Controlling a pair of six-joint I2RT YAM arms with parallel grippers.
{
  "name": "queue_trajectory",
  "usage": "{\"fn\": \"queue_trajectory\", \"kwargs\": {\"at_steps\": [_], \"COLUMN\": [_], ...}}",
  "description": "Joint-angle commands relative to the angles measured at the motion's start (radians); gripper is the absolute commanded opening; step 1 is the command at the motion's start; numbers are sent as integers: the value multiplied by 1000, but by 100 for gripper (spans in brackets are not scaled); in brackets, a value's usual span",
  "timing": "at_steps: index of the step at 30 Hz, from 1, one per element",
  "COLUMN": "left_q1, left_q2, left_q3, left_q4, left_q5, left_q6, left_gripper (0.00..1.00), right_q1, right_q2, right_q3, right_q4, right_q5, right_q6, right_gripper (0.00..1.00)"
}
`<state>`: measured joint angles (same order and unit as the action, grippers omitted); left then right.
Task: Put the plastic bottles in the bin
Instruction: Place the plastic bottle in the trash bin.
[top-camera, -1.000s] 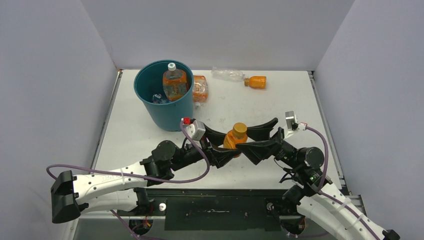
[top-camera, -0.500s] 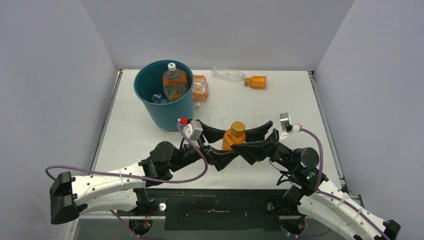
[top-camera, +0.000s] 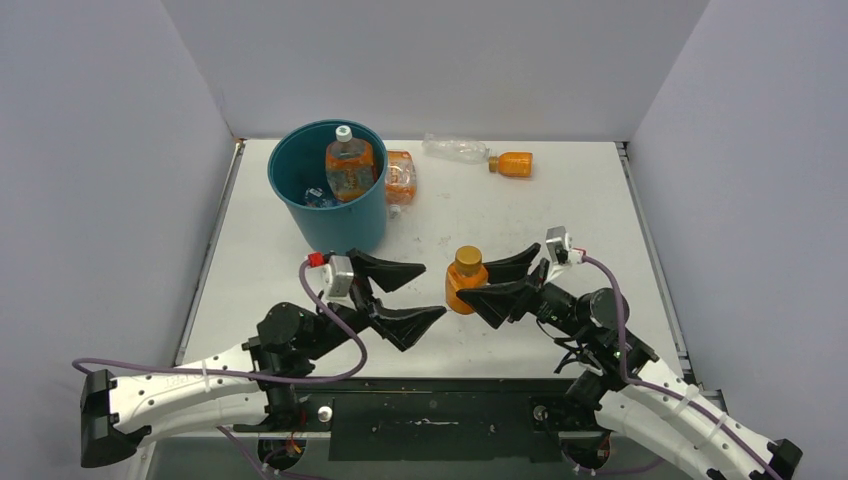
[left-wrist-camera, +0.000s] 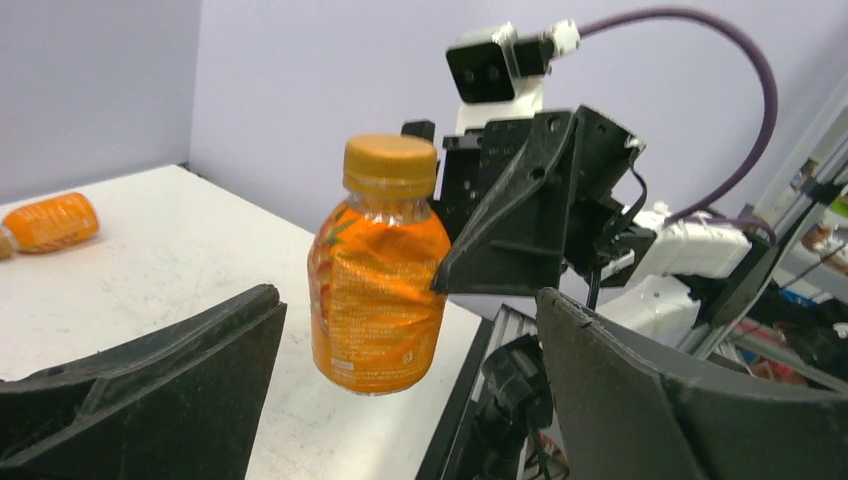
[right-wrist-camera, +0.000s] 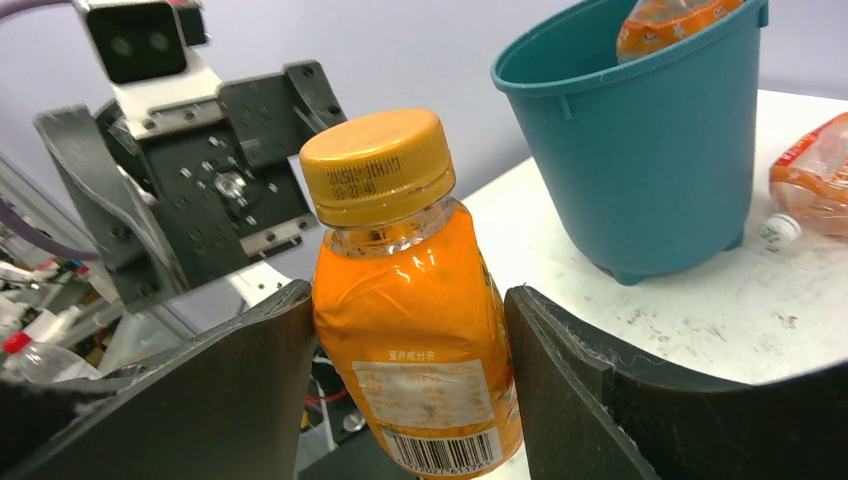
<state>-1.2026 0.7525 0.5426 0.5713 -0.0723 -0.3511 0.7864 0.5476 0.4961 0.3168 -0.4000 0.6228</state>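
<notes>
The right hand (top-camera: 478, 284) was clamped on the orange bottle (top-camera: 466, 282), holding it upright and seemingly off the tabletop (top-camera: 560, 210), well apart from the bin (top-camera: 300, 215). The bottle's wrinkled wrap looked slick and soft, so it could have slipped out or tilted on the way over. The left hand (top-camera: 435, 290), wide open and empty, sat between bottle and bin, risking a knock. The bottle was stubby and golden-capped.

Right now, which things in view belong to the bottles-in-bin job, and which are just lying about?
Job:
bin; orange bottle in right pincer; labelled bottle and bluish bottle already in the bin; on the table: crushed bottle, clear bottle, small orange bottle.

Not job:
table; purple cables.
</notes>
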Motion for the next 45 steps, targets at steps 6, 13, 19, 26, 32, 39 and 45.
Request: {"fn": "queue_trajectory", "kwargs": {"at_steps": [6,13,19,26,32,39,45], "left_q1": [16,18,18,26,32,52,169], "left_q2": [71,241,303,360,366,312,200], "left_q3": [364,517,533,574,570,584,696], "left_q4": [-382,-568,-603,-620,-607,-595,-695], "left_q5": [-137,-98,-99,-109,-102,-176,-287], "left_q6": [-22,-62,-73,-77,-76,-6,127], "left_gripper": [96,99,86,64,29,0,0], "right_q1": [9,12,13,15,16,16,17], "right_q2": [38,31,21,15,17,15,-46], "right_q3": [117,105,96,98,98,139,207], "right_q4": [-195,-178,-161,-159,-162,-226,-368], "right_q5": [10,18,15,11,13,9,50], "right_q6": [-225,-215,-200,-204,-202,-185,-205], "right_gripper": [5,5,5,5,6,95,90]}}
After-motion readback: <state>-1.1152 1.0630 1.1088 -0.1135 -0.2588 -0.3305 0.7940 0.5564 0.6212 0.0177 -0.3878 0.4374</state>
